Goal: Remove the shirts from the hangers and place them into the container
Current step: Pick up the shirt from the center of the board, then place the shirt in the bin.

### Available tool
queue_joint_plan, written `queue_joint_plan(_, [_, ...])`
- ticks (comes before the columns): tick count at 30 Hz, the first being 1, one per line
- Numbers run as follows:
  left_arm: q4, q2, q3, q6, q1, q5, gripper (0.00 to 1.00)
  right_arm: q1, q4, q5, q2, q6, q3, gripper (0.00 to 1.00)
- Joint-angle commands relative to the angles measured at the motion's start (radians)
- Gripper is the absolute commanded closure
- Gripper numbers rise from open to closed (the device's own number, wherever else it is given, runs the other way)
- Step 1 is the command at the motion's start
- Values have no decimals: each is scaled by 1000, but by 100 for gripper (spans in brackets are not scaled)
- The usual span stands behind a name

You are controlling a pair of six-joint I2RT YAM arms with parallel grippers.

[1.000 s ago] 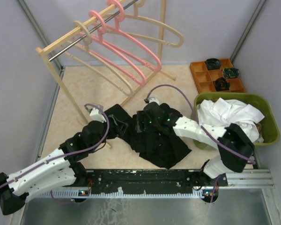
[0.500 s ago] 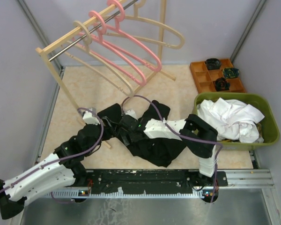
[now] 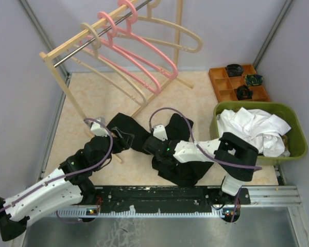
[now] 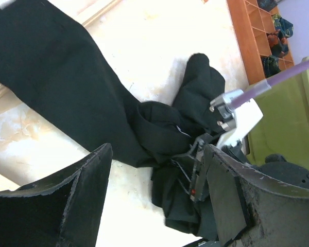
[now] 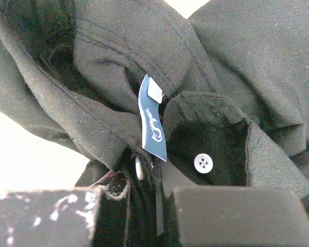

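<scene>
A black shirt [image 3: 181, 171] lies crumpled on the table, off any hanger, one sleeve reaching left. My right gripper [image 3: 153, 146] is down on its middle. In the right wrist view the right gripper [image 5: 144, 191] is shut on a fold of the black shirt [image 5: 118, 56] by the collar, just below a blue label [image 5: 153, 121] and a white button [image 5: 203, 163]. My left gripper [image 4: 157, 154] hovers open over the sleeve [image 4: 67, 87], gripping nothing. The green container [image 3: 298, 140] at the right holds white shirts [image 3: 253, 128]. Pink hangers [image 3: 144, 57] and beige hangers [image 3: 188, 39] hang bare.
The wooden rack [image 3: 62, 87] with its metal bar stands at the back left, its leg beside the left gripper. An orange compartment tray [image 3: 221, 86] with small dark items sits behind the container. Grey walls close in both sides.
My right gripper reached left across the black shirt, drew back a little and closed on a fold at the collar. Its elbow swung. The left arm shifted slightly.
</scene>
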Motion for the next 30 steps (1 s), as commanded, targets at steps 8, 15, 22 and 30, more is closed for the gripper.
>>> queue_joint_plan(8, [26, -6, 15, 2, -5, 13, 22, -3, -197, 192, -656, 109, -139, 100])
queue_joint_plan(15, [53, 13, 5, 1, -4, 30, 22, -5, -365, 438, -1087, 78, -35, 100])
queue_joint_plan(22, [91, 41, 0, 5, -5, 62, 22, -5, -400, 790, -1178, -317, 129, 100])
queue_joint_plan(30, [110, 80, 11, 6, -5, 98, 22, -34, 202, 946, -1017, -1241, 155, 100])
